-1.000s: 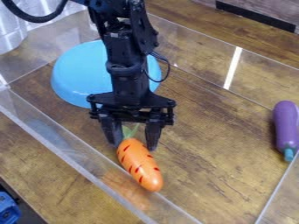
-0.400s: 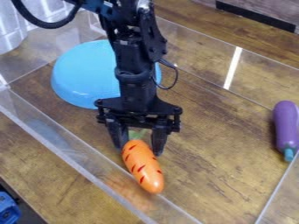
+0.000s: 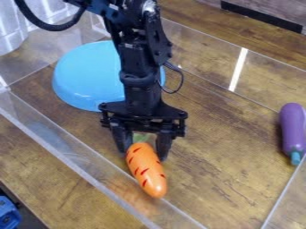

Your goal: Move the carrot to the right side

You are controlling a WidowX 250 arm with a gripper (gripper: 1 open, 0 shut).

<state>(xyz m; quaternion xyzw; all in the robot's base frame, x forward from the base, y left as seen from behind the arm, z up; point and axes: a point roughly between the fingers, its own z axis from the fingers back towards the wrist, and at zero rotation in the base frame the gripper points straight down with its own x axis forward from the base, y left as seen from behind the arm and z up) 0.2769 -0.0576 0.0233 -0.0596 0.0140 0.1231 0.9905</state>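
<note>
The orange carrot [image 3: 146,170] lies on the wooden table near the front clear wall, its tapered end pointing toward the front right. Its green top shows between the gripper's fingers. My black gripper [image 3: 142,146] hangs straight down over the carrot's upper end, fingers spread open on either side of it. One fingertip [image 3: 121,148] stands to its left, the other to its right. I cannot tell whether the fingers touch the carrot.
A blue bowl [image 3: 84,73] lies upside down behind the arm at the left. A purple eggplant [image 3: 292,128] rests at the right edge. Clear plastic walls [image 3: 72,152] fence the wooden table in.
The gripper has shifted slightly right and lowered over the carrot's upper end. The carrot has barely moved.
</note>
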